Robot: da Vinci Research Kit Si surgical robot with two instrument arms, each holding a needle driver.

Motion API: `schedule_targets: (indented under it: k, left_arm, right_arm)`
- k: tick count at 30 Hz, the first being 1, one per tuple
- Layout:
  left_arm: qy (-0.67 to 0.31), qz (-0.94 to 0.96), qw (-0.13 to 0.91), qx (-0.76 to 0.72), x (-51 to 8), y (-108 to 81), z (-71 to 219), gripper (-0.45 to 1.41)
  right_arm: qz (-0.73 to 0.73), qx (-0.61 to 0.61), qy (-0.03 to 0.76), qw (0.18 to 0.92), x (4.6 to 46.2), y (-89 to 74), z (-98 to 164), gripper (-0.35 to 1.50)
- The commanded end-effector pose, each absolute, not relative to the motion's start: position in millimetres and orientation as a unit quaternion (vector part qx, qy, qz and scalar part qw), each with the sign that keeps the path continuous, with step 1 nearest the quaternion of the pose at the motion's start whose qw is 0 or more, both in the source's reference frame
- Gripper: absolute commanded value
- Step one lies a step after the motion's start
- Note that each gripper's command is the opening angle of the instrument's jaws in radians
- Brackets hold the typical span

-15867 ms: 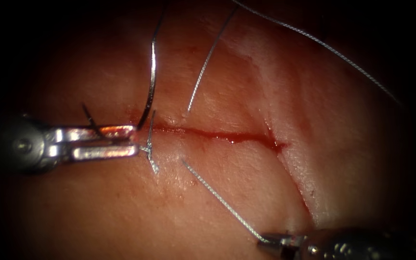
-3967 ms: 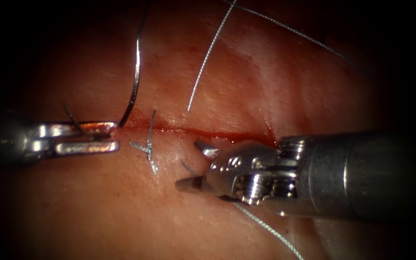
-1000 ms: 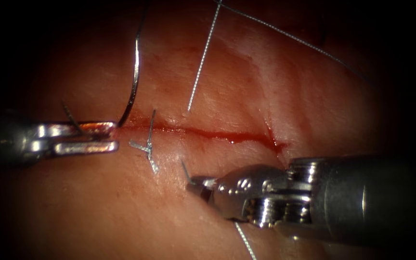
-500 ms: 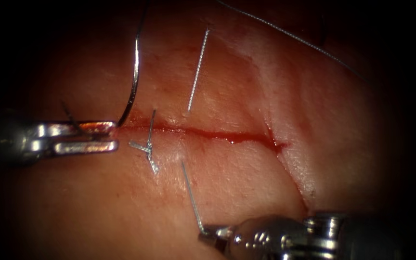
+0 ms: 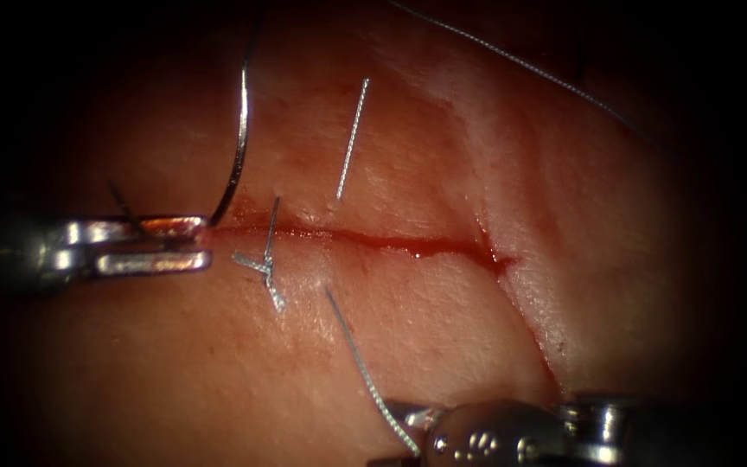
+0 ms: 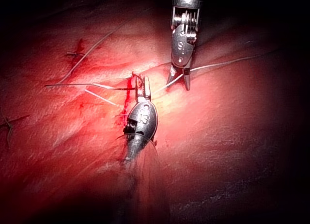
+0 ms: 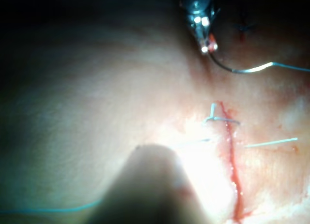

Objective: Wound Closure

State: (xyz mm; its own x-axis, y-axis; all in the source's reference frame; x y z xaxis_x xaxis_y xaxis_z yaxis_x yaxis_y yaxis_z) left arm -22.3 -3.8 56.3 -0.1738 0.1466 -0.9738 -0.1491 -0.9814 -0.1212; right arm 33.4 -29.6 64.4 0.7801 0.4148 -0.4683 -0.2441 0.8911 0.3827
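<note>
My left tool [image 5: 205,238] lies at the left end of the cut [image 5: 391,244], jaws shut on the needle [image 5: 240,138] near its tip. The needle arcs upward, clear of the tissue [image 5: 443,346]. A stitch thread [image 5: 352,138] enters above the cut and comes out below it, ending beside my right tool [image 5: 398,437] at the lower edge. In the left wrist view the right tool [image 6: 178,82] stands with jaws open astride the thread [image 6: 218,65], which hangs slack; it holds nothing. The left tool [image 7: 203,37] and the needle [image 7: 242,70] appear in the right wrist view.
A tied knot [image 5: 266,270] with short cut ends sits over the cut just right of the left tool. A long strand of thread [image 5: 529,65] crosses the tissue at the upper right. Red fluid lines the cut to its right end [image 5: 499,259].
The right tool moved down and right, pulling thread through the tissue; the tail above the cut grew short. Its jaws have opened and the lower thread now lies slack. Left tool unmoved.
</note>
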Motion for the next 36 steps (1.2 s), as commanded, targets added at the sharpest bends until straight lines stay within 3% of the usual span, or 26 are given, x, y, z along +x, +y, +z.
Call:
schedule_targets:
  k: [1,4,19,20,21,24,29,36]
  left_arm:
    - [0.005,0.767,0.097,-0.634,-22.5,-3.9,57.6,-0.45]
    - [0.013,0.772,0.102,-0.627,-21.5,-3.6,59.4,-0.45]
    - [0.012,0.817,0.185,-0.547,-15.5,-2.1,70.7,-0.45]
    - [0.01,0.816,0.187,-0.547,-15.4,-1.9,71.0,-0.35]
    - [0.004,0.814,0.2,-0.545,-15.3,-1.6,71.3,0.09]
    - [-0.031,0.802,0.251,-0.541,-15.1,-1.2,71.5,0.98]
    - [-0.024,0.797,0.302,-0.522,-14.1,-0.7,70.7,1.18]
    - [0.002,0.798,0.338,-0.498,-10.6,0.2,69.3,1.16]
  right_arm:
    - [0.184,0.138,0.297,0.927,34.1,-29.9,65.1,1.31]
    - [0.191,0.121,0.304,0.925,33.8,-29.8,65.1,1.4]
    - [0.204,0.102,0.307,0.924,33.7,-29.2,64.4,1.36]
    - [0.204,0.102,0.306,0.924,33.8,-29.2,64.4,1.36]
    - [0.204,0.102,0.306,0.924,33.8,-29.2,64.4,1.36]
    - [0.204,0.102,0.308,0.924,33.9,-29.1,64.4,1.36]
    - [0.205,0.101,0.309,0.923,33.9,-29.2,64.4,1.36]
    - [0.204,0.101,0.309,0.923,33.8,-29.2,64.5,1.36]
